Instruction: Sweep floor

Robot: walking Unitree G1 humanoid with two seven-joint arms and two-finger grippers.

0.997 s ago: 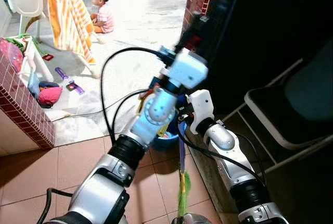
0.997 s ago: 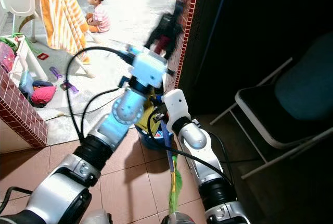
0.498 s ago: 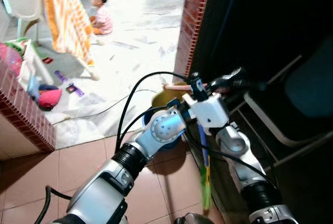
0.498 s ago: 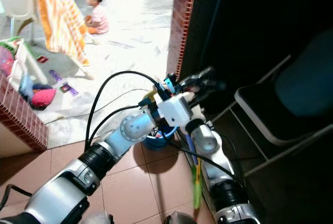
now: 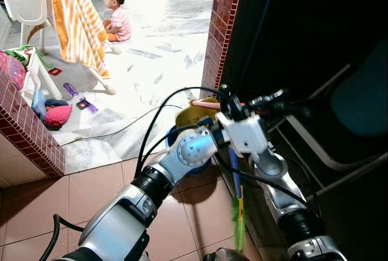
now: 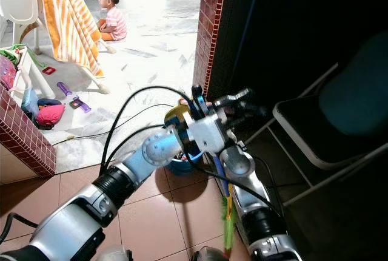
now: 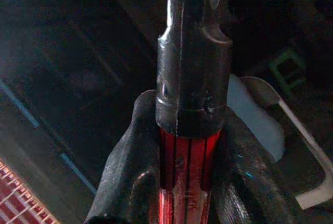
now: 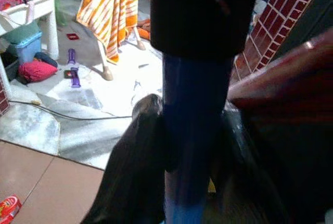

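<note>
Left hand (image 7: 190, 182) dropped lower, right hand gripping broom (image 5: 237, 203), left hand gripping dustpan handle; no legible writing.

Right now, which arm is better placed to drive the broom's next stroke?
Right, probably: right jaws clamp the blue shaft nearer the green bristles; the left jaws hold the dustpan's red handle, not the broom.

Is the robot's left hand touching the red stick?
Touching. The left wrist view shows the left gripper's two black fingers pressed against both sides of the red ribbed dustpan handle.
</note>
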